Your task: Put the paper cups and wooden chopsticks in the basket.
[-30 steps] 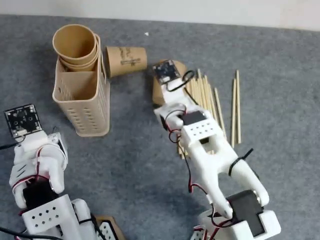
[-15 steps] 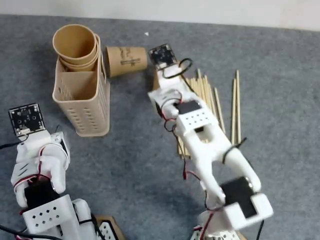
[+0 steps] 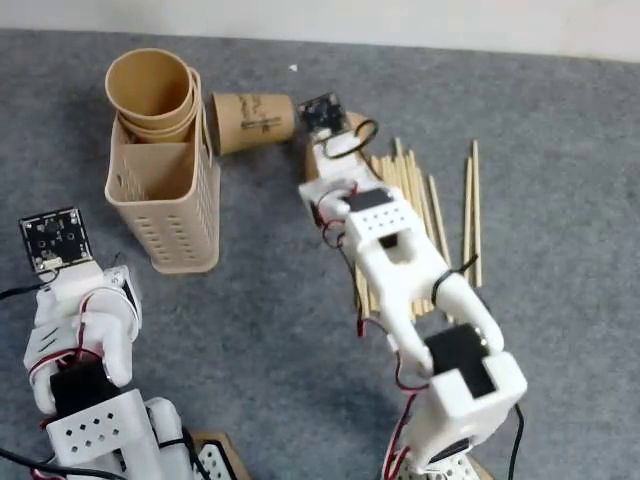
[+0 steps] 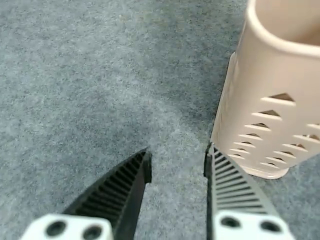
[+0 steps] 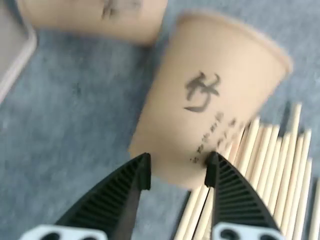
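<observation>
Left hand (image 4: 177, 160): jaws parted, nothing held, low over grey felt bench (image 3: 270, 300), one tip just beside foot of beige perforated plastic basket (image 3: 165, 215). Basket upright, stack of brown paper cups (image 3: 150, 90) in far compartment. Beside it, printed brown paper cup (image 3: 250, 122) on its side. Next, second printed paper cup (image 5: 210, 100) lying against pile of pale wooden chopsticks (image 5: 272, 170). Right hand (image 5: 177, 167) open, tips at its narrow end, no grip. Right arm overhangs pile. Two loose chopsticks (image 3: 476, 215) farthest right.
</observation>
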Controlling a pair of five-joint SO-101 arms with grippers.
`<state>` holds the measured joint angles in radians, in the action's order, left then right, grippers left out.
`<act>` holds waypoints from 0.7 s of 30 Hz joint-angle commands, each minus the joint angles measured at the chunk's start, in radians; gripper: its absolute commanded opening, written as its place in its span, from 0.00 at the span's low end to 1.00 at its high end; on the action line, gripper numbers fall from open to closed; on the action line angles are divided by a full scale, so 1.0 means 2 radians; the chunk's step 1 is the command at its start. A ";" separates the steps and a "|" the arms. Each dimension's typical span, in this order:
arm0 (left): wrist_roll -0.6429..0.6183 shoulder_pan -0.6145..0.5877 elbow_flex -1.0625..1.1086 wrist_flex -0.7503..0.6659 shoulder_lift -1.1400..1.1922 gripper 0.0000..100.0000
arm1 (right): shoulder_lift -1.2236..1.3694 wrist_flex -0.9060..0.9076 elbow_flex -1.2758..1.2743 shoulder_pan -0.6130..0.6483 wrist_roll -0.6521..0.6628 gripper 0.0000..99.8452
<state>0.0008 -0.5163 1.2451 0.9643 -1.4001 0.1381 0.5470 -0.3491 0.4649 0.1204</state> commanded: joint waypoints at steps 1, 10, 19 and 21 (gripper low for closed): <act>-0.004 0.008 -0.002 -0.010 -0.006 0.20 | -0.056 0.008 -0.063 0.030 -0.001 0.19; -0.004 0.009 -0.001 -0.011 -0.006 0.20 | -0.237 0.011 -0.198 0.040 -0.001 0.19; -0.004 0.009 -0.001 -0.011 -0.006 0.20 | -0.405 0.092 -0.222 0.034 -0.003 0.19; -0.004 0.009 -0.001 -0.011 -0.006 0.20 | -0.433 0.106 -0.227 0.036 -0.003 0.19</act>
<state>0.0008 -0.5163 1.2467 0.9643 -1.4001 -0.6260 0.7234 -0.8078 0.5416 0.1189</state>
